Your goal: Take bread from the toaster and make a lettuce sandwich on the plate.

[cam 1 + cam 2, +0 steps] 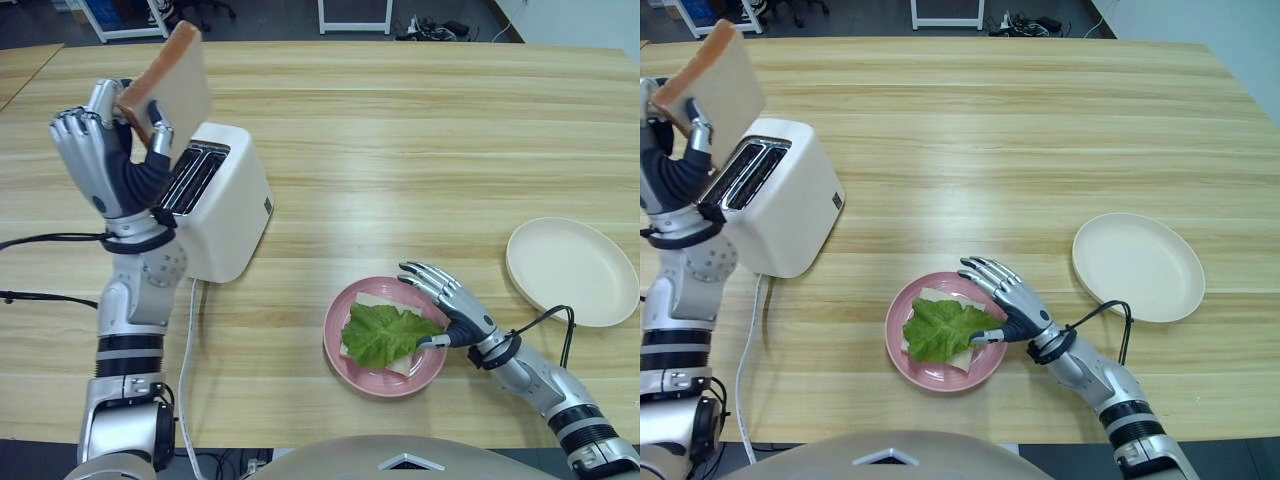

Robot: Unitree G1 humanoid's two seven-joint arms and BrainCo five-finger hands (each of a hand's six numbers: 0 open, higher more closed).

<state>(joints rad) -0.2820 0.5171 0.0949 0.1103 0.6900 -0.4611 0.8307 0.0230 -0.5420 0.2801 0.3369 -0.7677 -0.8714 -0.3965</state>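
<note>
Nearest to me sits the pink plate [385, 386], and on it a pale bread slice [371, 299] lies flat with one green, crinkled lettuce leaf [385, 333] spread over it, so that only the bread's corners peek out at the top and lower right. My right hand [452, 302] is at that plate's right rim, fingers stretched out and spread, holding nothing, the thumb tip just at the leaf's edge. Off to the right, near the pink plate but apart from it, stands a cream plate [610, 300]; that makes two plates on the wooden table [400, 130]. On my left is one white toaster [232, 210] with two dark slots on top and a white cable [185, 360] running from it towards me. My left hand [100, 150] is raised just beside and above the toaster, fingers curled tight around the lower edge of the second slice [178, 85], which it holds tilted in the air over the slots. That slice has a light tan face and a browner crust. I count two slices of bread in all, and a single leaf.
</note>
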